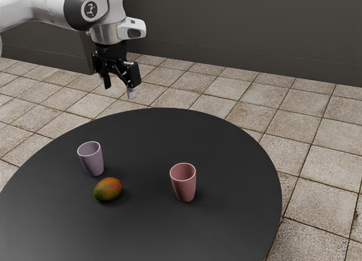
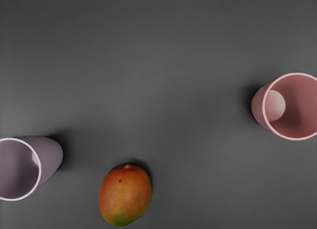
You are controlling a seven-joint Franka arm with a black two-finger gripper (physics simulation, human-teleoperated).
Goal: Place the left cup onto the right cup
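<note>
Fingers (image 1: 130, 92) spread apart high above the table (image 1: 226, 159) with upright lilac cup (image 1: 91, 157), pink cup (image 1: 183, 181), mango (image 1: 107, 188).

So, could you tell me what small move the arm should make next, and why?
Probably lower the gripper toward the lilac cup. It hangs open and empty, high above the table; the cup stands upright, untouched, with the mango close beside it, so come from above.

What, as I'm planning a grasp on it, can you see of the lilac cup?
The lilac cup is a handleless tumbler, matte like plastic, narrowing toward its base. It stands upright and empty on the black round table, toward the exterior view's left. A mango lies near it, apart. Only the table touches it; the open gripper hangs clear of it.
</note>
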